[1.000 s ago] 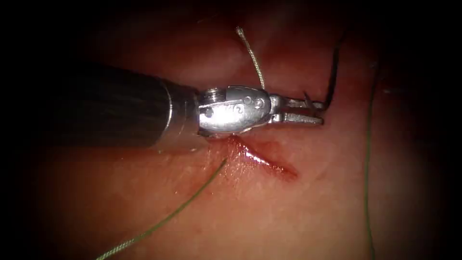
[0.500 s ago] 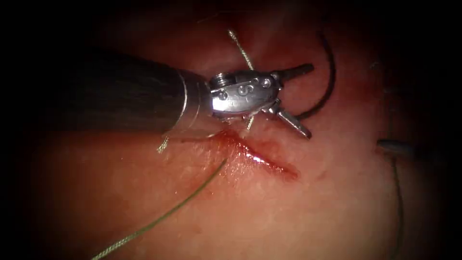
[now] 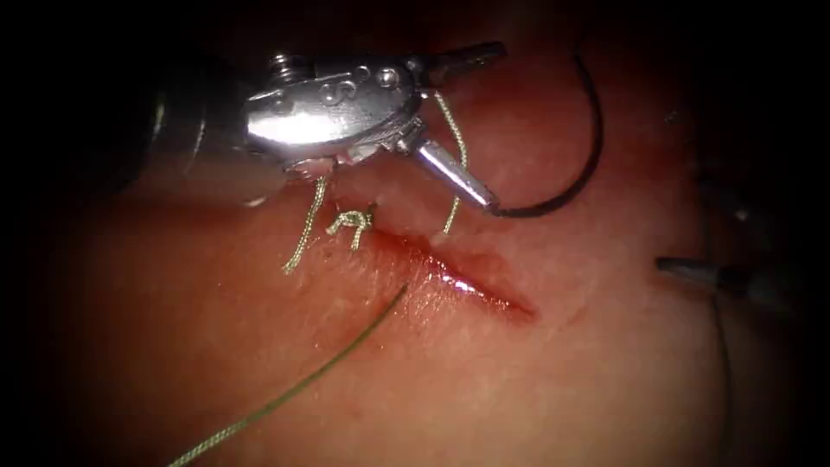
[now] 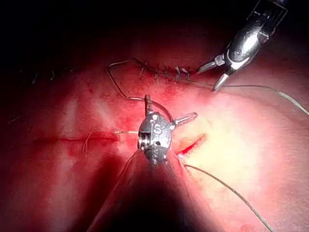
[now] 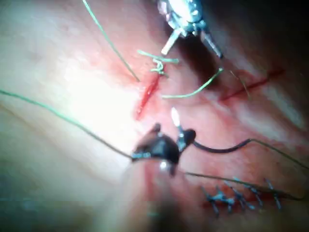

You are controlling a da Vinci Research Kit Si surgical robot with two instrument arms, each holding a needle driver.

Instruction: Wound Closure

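the left gripper point(image 3: 471, 130) sits at about eleven o'clock in the endoscope view, above the cut point(image 3: 467, 281), with its two jaws spread wide apart and nothing between them; one jaw points right and slightly up, between two and three o'clock, and the other slants down toward four o'clock, its tip just beside one end of the needle point(image 3: 590, 147). the needle is a dark curve lying on the tissue point(image 3: 536, 380) on the right of the cut, arcing from that lower jaw tip up toward one o'clock; whether either end is in the tissue cannot be told. a knot point(image 3: 350, 221) of pale thread sits at the upper left end of the cut, with short cut ends point(image 3: 303, 238) hanging beside it and another strand running up to the wrist of the left tool. a long green thread point(image 3: 294, 393) runs from the middle of the cut toward seven o'clock. red fluid point(image 3: 484, 294) glistens along the cut. the right gripper point(image 3: 687, 270) comes in at three o'clock, well apart from the needle; in the right wrist view point(image 5: 166, 131) its jaws are parted and hold nothing.
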